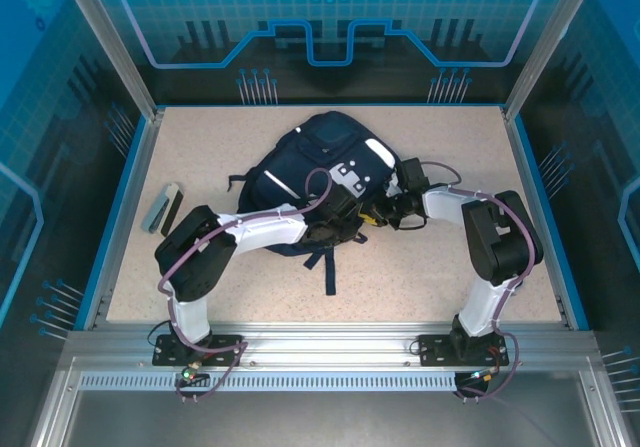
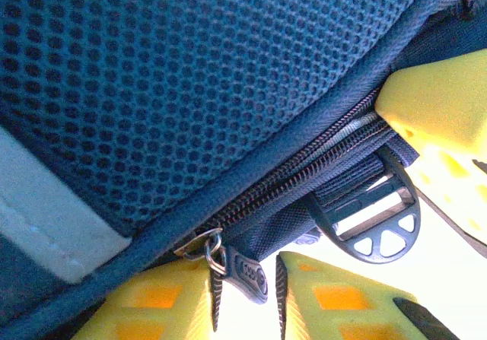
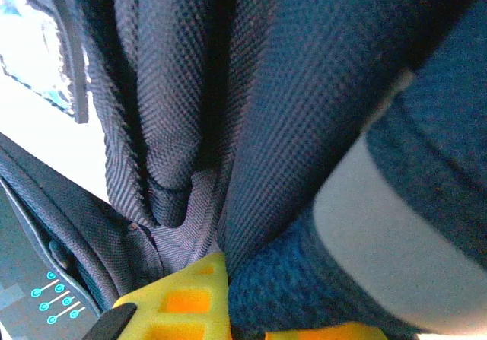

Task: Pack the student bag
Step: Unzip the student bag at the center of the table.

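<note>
The student bag (image 1: 318, 162), a navy backpack with white patches, lies in the middle of the table, its straps toward me. Both grippers meet at its near right edge. My left gripper (image 1: 345, 215) stands narrowly open around the bag's zipper pull (image 2: 242, 270). The pull hangs between the yellow fingers (image 2: 152, 302), against the left one, with a gap to the right one. My right gripper (image 3: 270, 302) is shut on a fold of the bag's blue fabric (image 3: 304, 279). One of its yellow fingers (image 2: 441, 112) shows in the left wrist view beside the zipper.
A flat grey case and a dark booklet (image 1: 165, 207) lie near the table's left edge. A dark strap (image 1: 330, 267) trails from the bag toward me, with a plastic buckle (image 2: 373, 230) by the zipper. Blue walls enclose the table.
</note>
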{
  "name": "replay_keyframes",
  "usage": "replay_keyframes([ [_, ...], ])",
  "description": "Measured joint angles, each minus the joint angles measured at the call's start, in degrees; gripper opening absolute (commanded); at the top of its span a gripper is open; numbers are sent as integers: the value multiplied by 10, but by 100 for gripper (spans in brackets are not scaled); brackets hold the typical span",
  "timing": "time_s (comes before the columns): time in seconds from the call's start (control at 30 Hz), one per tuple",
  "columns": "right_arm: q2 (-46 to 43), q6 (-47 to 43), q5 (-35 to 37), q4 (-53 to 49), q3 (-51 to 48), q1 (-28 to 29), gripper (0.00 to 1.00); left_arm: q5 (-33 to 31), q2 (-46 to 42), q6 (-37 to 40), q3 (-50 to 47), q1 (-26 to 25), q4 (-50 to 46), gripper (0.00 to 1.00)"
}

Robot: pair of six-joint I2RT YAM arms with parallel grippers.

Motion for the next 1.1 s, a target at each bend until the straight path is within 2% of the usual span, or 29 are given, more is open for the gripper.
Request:
replay_keyframes([
  [0.13,0,0,0,-2,0,1,13,-10,-7,-9,-10,-1,1,28],
  [0.47,-6,0,9,-7,0,5,11,-23,-9,-41,-12,-2,-5,16],
  [0.6,-7,0,12,-10,0,5,9,-23,-9,-48,-13,-2,-5,0],
  [0.77,-12,-8,32,-31,7,7,5,-27,-18,-39,-15,-2,-9,0],
  [1.1,-18,-53,69,-114,40,-10,2,-40,-104,67,-49,-2,-47,0],
])
